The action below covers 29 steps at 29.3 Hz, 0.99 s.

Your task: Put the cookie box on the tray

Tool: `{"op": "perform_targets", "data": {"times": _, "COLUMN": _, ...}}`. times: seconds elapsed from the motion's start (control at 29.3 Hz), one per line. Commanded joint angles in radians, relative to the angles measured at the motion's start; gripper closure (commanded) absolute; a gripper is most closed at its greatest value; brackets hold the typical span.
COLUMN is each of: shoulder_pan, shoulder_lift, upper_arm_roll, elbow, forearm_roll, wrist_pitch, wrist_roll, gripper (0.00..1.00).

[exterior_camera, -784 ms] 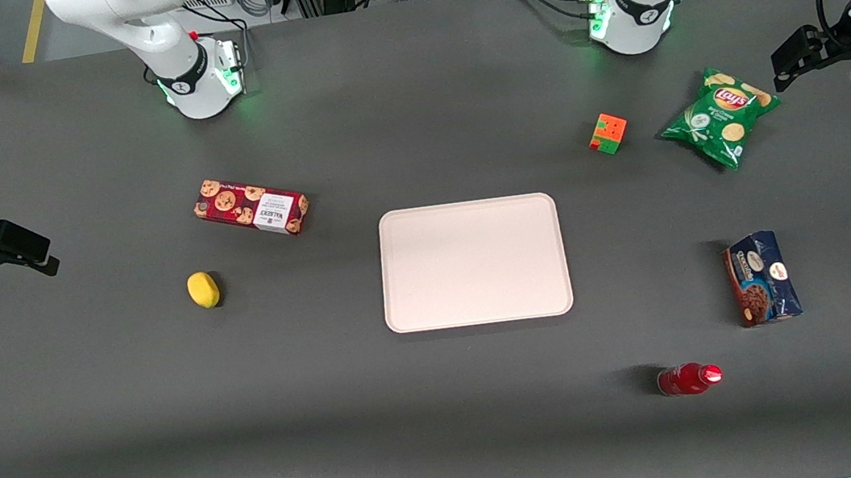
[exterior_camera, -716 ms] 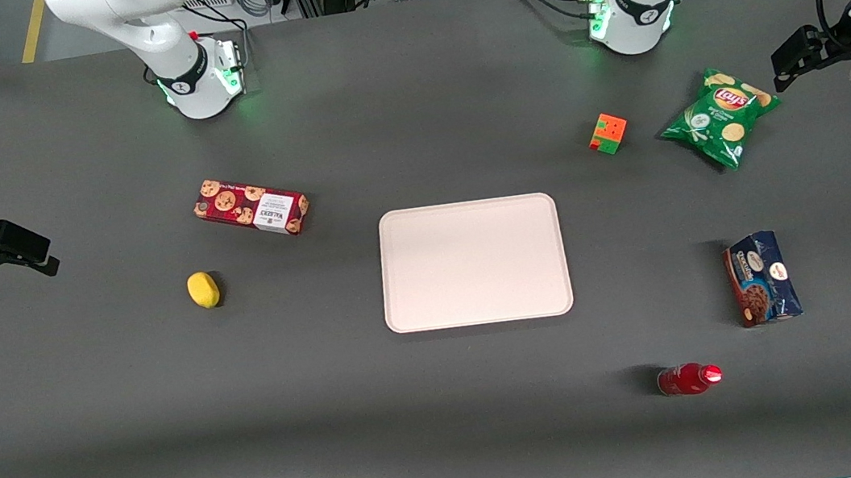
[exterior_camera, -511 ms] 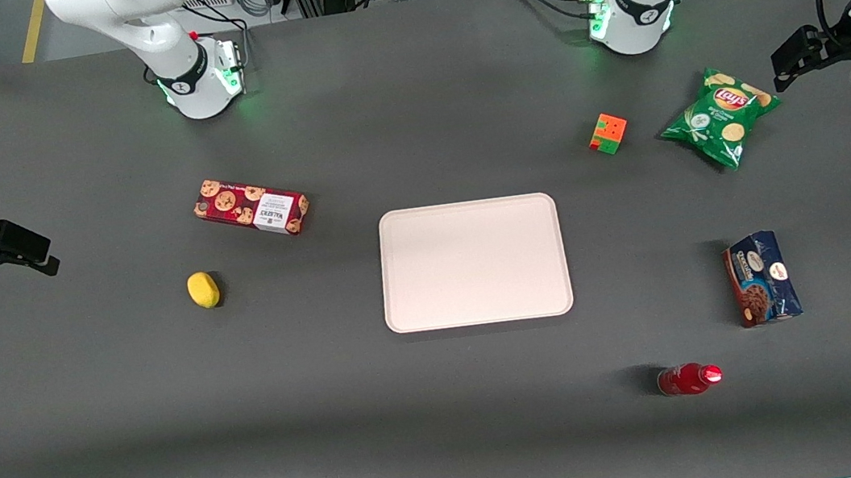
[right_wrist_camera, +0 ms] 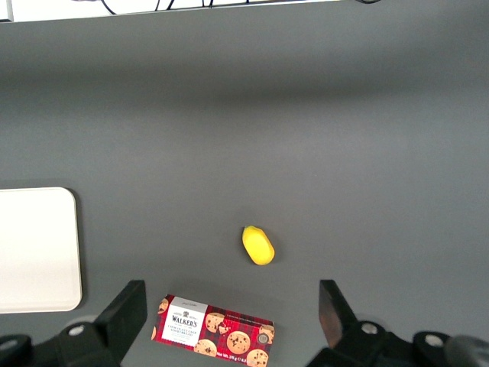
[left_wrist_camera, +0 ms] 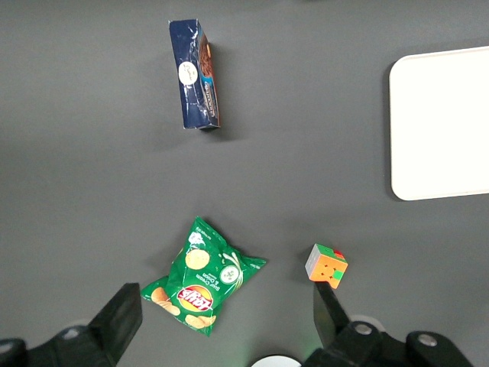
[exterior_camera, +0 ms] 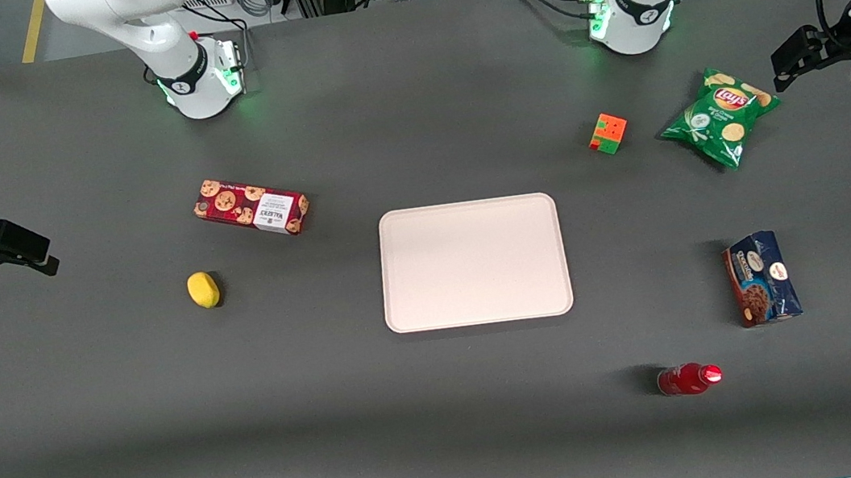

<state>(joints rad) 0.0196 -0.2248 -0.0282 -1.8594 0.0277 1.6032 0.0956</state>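
The cookie box (exterior_camera: pixel 761 277), dark navy with a brown cookie picture, lies on the table toward the working arm's end, apart from the tray and slightly nearer the front camera. The wrist view shows the cookie box (left_wrist_camera: pixel 195 74) lying on a long side. The pale cream-pink tray (exterior_camera: pixel 473 262) sits flat mid-table with nothing on it; one end of the tray (left_wrist_camera: pixel 439 122) shows in the wrist view. My gripper (exterior_camera: pixel 789 60) hangs high near the table's edge, farther from the camera than the box. This gripper (left_wrist_camera: pixel 225 313) is open and holds nothing.
A green chips bag (exterior_camera: pixel 721 117) (left_wrist_camera: pixel 202 277) and a colour cube (exterior_camera: pixel 607 133) (left_wrist_camera: pixel 326 265) lie below the gripper. A red bottle (exterior_camera: pixel 689 378) lies nearer the camera than the box. A red cookie box (exterior_camera: pixel 251 206) and a lemon (exterior_camera: pixel 203 289) lie toward the parked arm's end.
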Motion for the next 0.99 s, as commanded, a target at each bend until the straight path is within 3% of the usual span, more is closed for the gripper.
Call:
{"op": "perform_targets", "data": {"times": 0.0, "shoulder_pan": 0.003, "shoulder_lift": 0.007, "upper_arm_roll": -0.006, "elbow": 0.022, "forearm_roll": 0.005, "wrist_pitch": -0.008, "wrist_roll": -0.014, "gripper": 0.0}}
{"op": "perform_targets", "data": {"times": 0.58, "shoulder_pan": 0.003, "shoulder_lift": 0.016, "upper_arm_roll": -0.001, "elbow": 0.081, "forearm_roll": 0.005, "wrist_pitch": -0.031, "wrist_roll": -0.01, "gripper": 0.0}}
{"op": "perform_targets", "data": {"times": 0.95, "shoulder_pan": 0.005, "shoulder_lift": 0.179, "upper_arm_roll": 0.024, "elbow": 0.39, "forearm_roll": 0.015, "wrist_pitch": -0.17, "wrist_roll": 0.0, "gripper": 0.0}}
